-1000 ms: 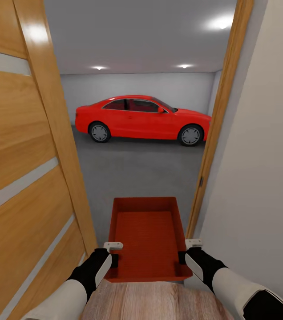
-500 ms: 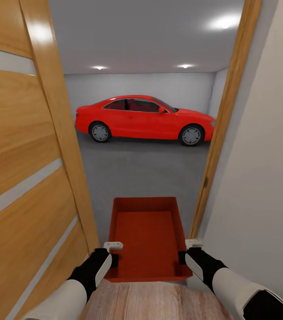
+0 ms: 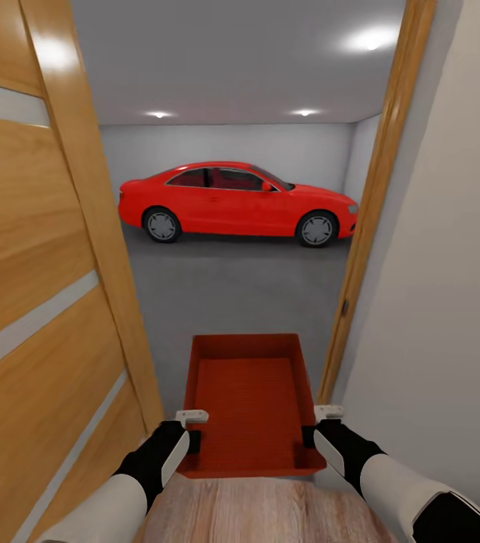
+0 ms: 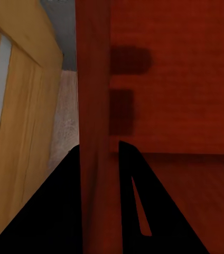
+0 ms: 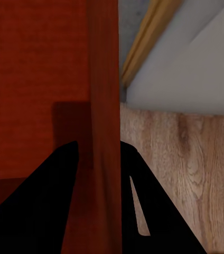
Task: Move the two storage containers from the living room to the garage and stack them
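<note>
Camera has swung slightly; both grippers, left and right, stay clamped on bin walls at garage doorway.

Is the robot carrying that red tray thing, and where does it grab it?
Yes. It holds a red-orange storage container by its two long side walls: the left pincer clamps the left wall, the right pincer the right wall, each near the near end.

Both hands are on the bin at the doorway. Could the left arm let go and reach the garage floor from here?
Probably not yet. The left gripper grips the storage container's left wall while the right gripper grips the other; letting go risks tipping it. Wood flooring lies underneath, and the concrete floor begins past the door frame.
</note>
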You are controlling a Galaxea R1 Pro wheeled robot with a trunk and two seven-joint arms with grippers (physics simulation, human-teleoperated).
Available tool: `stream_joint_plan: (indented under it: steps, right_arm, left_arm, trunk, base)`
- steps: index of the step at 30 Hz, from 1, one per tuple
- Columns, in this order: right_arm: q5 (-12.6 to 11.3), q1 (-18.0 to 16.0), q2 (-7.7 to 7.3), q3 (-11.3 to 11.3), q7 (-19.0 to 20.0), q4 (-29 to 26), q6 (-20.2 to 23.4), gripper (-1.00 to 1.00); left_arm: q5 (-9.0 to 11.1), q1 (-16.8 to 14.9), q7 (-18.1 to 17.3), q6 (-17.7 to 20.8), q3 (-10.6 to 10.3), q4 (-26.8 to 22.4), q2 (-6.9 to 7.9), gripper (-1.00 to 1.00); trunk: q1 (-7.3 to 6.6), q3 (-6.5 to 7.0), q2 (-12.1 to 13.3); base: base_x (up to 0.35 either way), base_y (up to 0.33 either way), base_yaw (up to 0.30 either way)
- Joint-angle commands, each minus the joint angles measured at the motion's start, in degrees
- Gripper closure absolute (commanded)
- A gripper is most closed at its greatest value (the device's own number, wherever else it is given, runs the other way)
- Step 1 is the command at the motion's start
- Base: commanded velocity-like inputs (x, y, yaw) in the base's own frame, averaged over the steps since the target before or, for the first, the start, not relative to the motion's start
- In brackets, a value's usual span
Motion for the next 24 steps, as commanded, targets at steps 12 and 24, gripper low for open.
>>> stream_joint_plan:
  steps: [12, 24]
  right_arm:
    - [-0.99, -0.09, -0.03, 1.28, -0.17, -1.16, -0.01, 1.00]
    - [-0.99, -0.09, -0.03, 1.27, -0.17, -1.16, 0.00, 1.00]
  left_arm:
    - [-0.98, -0.01, 1.27, 0.73, -0.61, 1.20, 0.14, 1.00]
    - [-0.98, -0.01, 1.21, 0.77, -0.61, 1.20, 0.14, 1.00]
  trunk:
    - [0.04, -0.13, -0.14]
    - [0.04, -0.13, -0.14]
  base:
    - [0.000, 0.000, -0.146]
    - [0.032, 0.122, -0.002]
